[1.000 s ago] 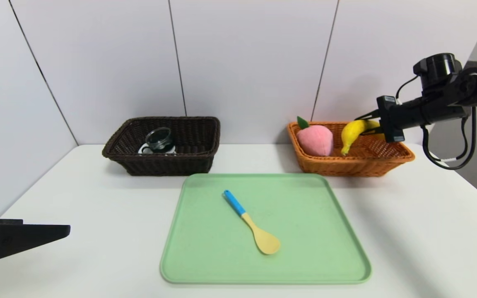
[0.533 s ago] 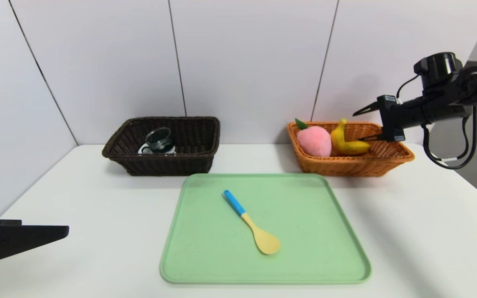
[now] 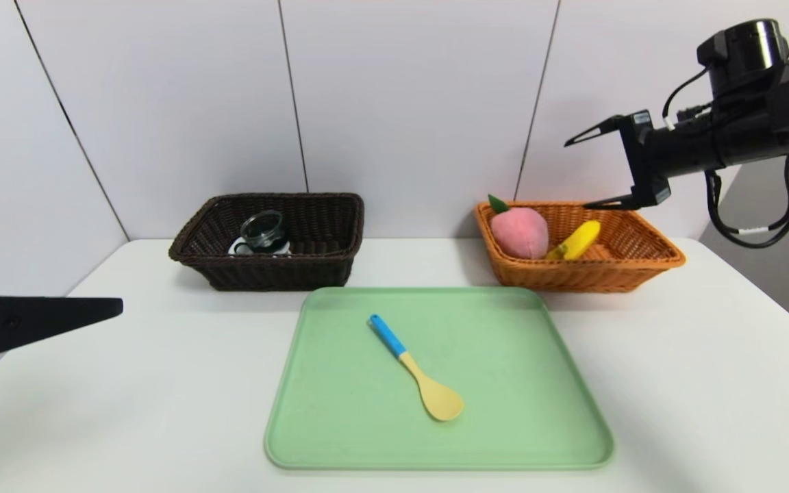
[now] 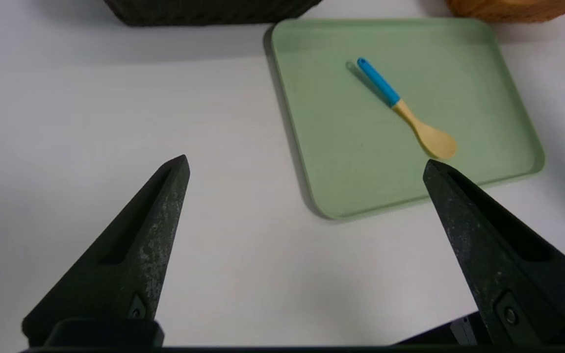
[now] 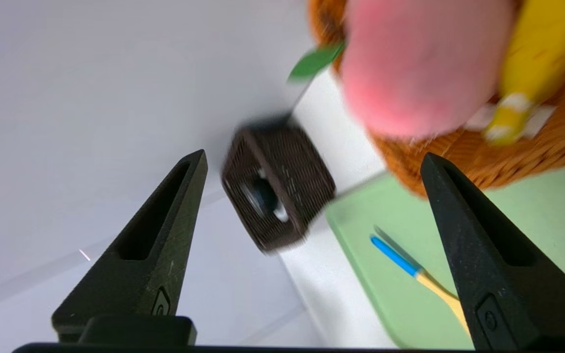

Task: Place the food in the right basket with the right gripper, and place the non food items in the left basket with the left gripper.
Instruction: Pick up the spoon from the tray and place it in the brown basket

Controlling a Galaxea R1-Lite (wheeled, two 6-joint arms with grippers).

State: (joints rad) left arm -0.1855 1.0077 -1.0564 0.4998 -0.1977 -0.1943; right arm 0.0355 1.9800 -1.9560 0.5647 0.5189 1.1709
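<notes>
Head camera overlooks table, wrist cameras share green tray (image 3: 576, 383)

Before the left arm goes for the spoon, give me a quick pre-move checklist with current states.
1. Banana lies in the orange basket beside the peach: ok.
2. Right tool open, empty, above the basket: ok.
3. Left tool open, empty: ok.
4. Spoon lies alone on the green tray, nothing over it: ok.
5. Dark basket holds the glass cup; room for the spoon: cannot tell.

Both grippers: left gripper (image 4: 306, 166) and right gripper (image 3: 576, 171) spread, empty.
</notes>
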